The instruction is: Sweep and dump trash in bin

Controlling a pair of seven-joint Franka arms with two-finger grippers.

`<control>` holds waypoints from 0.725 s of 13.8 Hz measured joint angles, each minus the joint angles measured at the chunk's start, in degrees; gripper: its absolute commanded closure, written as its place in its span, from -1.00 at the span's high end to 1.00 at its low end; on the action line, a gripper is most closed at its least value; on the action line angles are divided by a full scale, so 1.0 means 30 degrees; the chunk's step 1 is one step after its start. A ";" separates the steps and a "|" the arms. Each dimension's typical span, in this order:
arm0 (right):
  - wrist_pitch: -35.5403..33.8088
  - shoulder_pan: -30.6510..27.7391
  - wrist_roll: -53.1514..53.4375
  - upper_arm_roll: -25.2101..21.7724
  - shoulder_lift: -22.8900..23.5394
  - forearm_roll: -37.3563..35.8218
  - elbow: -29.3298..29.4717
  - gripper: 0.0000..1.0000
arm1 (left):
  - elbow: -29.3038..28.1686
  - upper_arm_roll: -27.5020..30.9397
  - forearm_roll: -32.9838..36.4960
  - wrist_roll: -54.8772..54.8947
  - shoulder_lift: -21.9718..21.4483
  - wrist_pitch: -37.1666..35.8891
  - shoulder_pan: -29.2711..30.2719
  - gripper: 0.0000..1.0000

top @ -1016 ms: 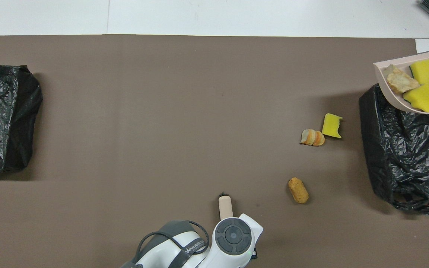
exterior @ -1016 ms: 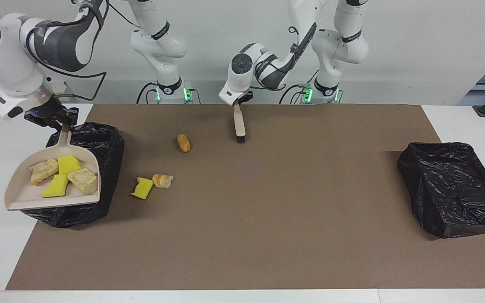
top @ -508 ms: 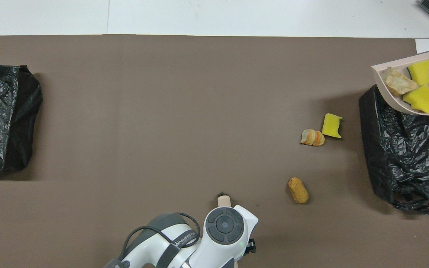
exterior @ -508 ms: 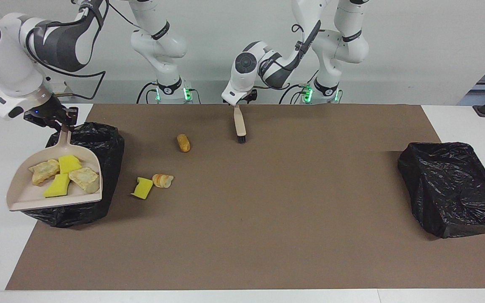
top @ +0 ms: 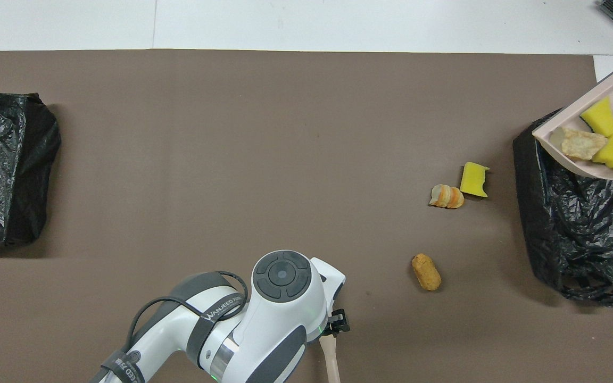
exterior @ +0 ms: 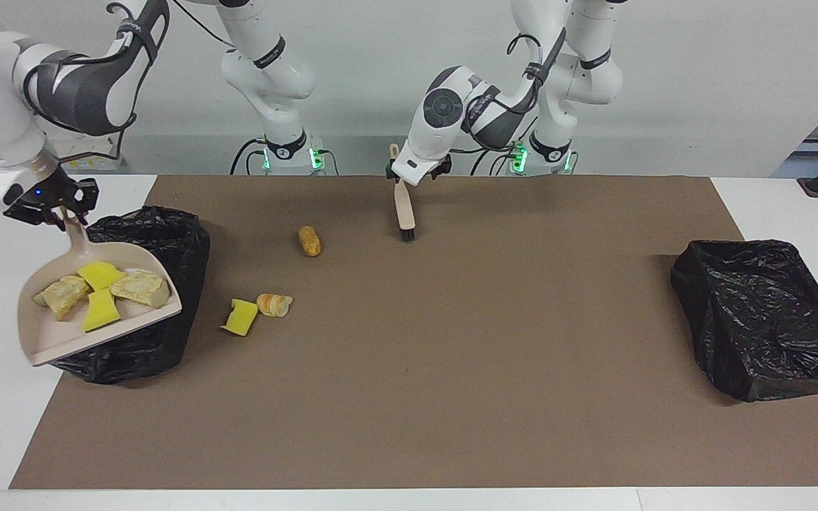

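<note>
Right gripper [exterior: 61, 211], wrist angled down, is clamped on the handle of the dustpan [exterior: 40, 333], holding it tilted over the bin [exterior: 160, 234]; four trash [exterior: 100, 309] scraps lie inside it. Left gripper [exterior: 417, 172] hangs over the brush [exterior: 403, 206], fingers parted, holding nothing. Three scraps [exterior: 242, 317] lie beside the bin.

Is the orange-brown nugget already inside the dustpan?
No, the orange-brown nugget lies on the brown mat, apart from the dustpan that the right gripper holds over the black bin.
</note>
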 measured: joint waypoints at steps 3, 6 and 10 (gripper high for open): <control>0.0722 -0.0602 -0.4923 -0.0017 0.0626 -0.1073 -0.0001 -1.00 | 0.0034 -0.0002 0.0041 0.0140 0.0000 -0.0100 0.0163 1.00; 0.1024 -0.0595 -0.8247 0.0036 0.0669 -0.2520 -0.0065 -1.00 | 0.0034 0.0020 0.0053 0.0203 0.0000 -0.0108 0.0246 1.00; 0.2157 -0.0433 -0.8949 0.0122 0.0653 -0.5953 -0.0683 -1.00 | 0.0034 0.0022 0.0055 0.0311 0.0000 -0.0186 0.0474 1.00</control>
